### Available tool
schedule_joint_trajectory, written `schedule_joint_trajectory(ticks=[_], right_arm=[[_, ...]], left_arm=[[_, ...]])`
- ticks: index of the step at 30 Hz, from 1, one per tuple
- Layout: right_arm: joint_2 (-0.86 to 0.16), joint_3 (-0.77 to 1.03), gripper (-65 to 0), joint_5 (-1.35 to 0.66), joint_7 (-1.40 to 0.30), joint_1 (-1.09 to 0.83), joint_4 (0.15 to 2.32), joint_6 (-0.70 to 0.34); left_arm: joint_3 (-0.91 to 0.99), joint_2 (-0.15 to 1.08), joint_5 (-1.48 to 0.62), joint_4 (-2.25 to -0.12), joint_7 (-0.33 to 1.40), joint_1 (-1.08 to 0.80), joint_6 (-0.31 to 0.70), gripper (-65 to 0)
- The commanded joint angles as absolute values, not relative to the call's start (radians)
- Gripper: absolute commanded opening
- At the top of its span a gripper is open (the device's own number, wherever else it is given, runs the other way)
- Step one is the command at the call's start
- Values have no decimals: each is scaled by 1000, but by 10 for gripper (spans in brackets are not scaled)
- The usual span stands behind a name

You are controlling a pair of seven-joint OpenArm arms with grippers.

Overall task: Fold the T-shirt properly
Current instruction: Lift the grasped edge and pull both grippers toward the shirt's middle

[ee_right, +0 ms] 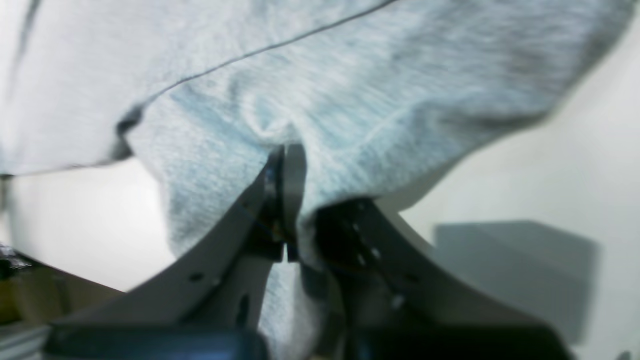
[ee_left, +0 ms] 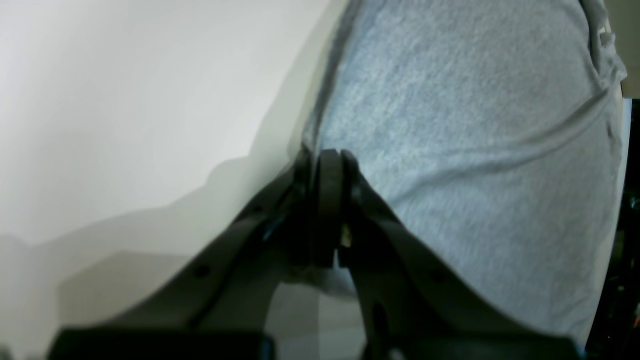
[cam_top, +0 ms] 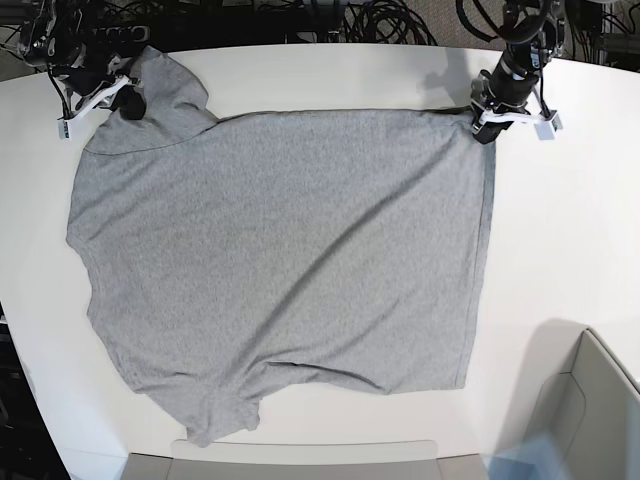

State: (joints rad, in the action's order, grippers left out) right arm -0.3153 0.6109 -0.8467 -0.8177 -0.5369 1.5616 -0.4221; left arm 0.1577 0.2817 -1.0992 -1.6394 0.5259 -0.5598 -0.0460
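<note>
Currently, working left to right across the base view, we find the right claw (cam_top: 132,108) over the far-left corner of the heather-grey T-shirt (cam_top: 290,230). Its fingers are closed on a bunched ridge of cloth; the right wrist view shows the fabric pinched between them, with a loose flap hanging to one side.

Middle: shirt spread broadly over the white tabletop (cam_top: 575,245), plain side up, no lettering visible to us. Lower left, a crumpled tip (cam_top: 215,420) points toward the near edge, probably a sleeve.

Right: the left claw (cam_top: 490,125) at the far-right corner, fingers shut on the shirt's edge. In the left wrist view the cloth border runs straight up from the fingertips.

Why so held: two corners of the far edge, well apart, would let us keep that edge taut and carry it as one line, presumably toward a fold. We judge folding to be at an early stage.

Orientation: far edge runs roughly crosswise between the claws. We cannot say surely which end is the collar, nor fix the long axis; the outline is nearly as broad as deep, drawn out toward the near left.
</note>
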Motion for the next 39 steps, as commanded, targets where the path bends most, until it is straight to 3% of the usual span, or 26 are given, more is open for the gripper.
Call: schedule_joint_trajectory(ticks=[1, 20, 31, 39], right_arm=[[-331, 618, -650, -849, -799, -549, 1598, -430], [-278, 860, -650, -800, -805, -710, 1879, -433], [-285, 854, -650, -756, -817, -587, 1879, -433], [-312, 748, -650, -654, -858, -479, 1874, -433]], left_arm=[[183, 282, -1075, -1658, 573, -591, -88, -650], [400, 280, -1075, -1876, 717, -743, -88, -650], [407, 278, -1078, -1879, 757, -644, -90, -650], [409, 278, -1075, -1876, 834, -547, -91, -650]])
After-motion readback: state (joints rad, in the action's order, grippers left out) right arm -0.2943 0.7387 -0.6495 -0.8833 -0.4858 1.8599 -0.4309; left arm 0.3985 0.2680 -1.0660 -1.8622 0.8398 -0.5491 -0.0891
